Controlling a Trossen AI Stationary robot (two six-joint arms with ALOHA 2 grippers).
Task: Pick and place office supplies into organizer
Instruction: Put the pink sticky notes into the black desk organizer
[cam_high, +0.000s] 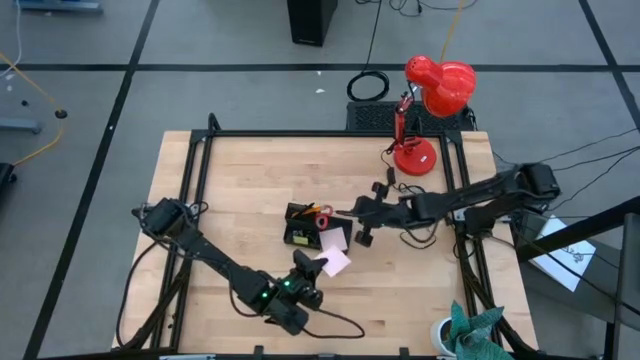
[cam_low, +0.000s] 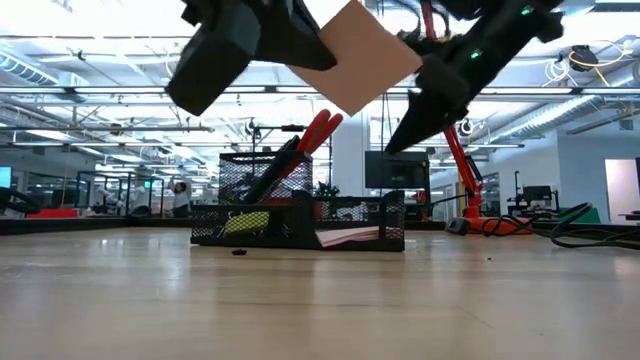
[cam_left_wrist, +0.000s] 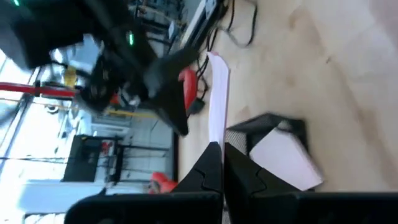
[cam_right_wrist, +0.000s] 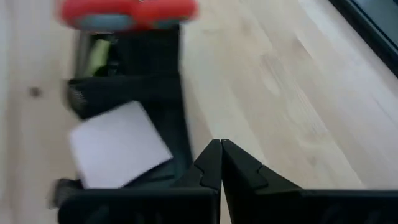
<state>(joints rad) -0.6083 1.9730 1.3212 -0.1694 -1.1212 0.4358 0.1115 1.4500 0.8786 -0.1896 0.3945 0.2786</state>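
Pink paper catches the eye first: a single pink sticky note (cam_high: 335, 263) is pinched by its edge in the left pincer (cam_high: 312, 264), whose fingers are pressed together on the sheet, raised above the wooden surface (cam_high: 240, 180) just in front of the organizer (cam_high: 304, 227). From the low view the sheet (cam_low: 357, 55) hangs tilted in the air, well clear of the boards, with the left pincer (cam_low: 318, 55) on one side of it and the right pincer (cam_low: 392, 145) pointing down on the other. The right pincer (cam_high: 341, 213) has its fingers brought together on nothing, and it hovers above the organizer's right end — close, but not touching it. The organizer (cam_low: 300, 220), a black mesh tray with compartments, stands near the middle of the surface; the red-handled scissors (cam_low: 318, 130) stand upright and slanted in its tall compartment, something yellow (cam_low: 245, 222) lies in a low one, and the pink sticky-note pad (cam_low: 350, 237) lies flat in another. The right wrist view shows the pad (cam_right_wrist: 118, 144) lying in its compartment with the scissor handles (cam_right_wrist: 127, 12) beyond. A red desk lamp (cam_high: 430, 110) stands at the far right of the surface.
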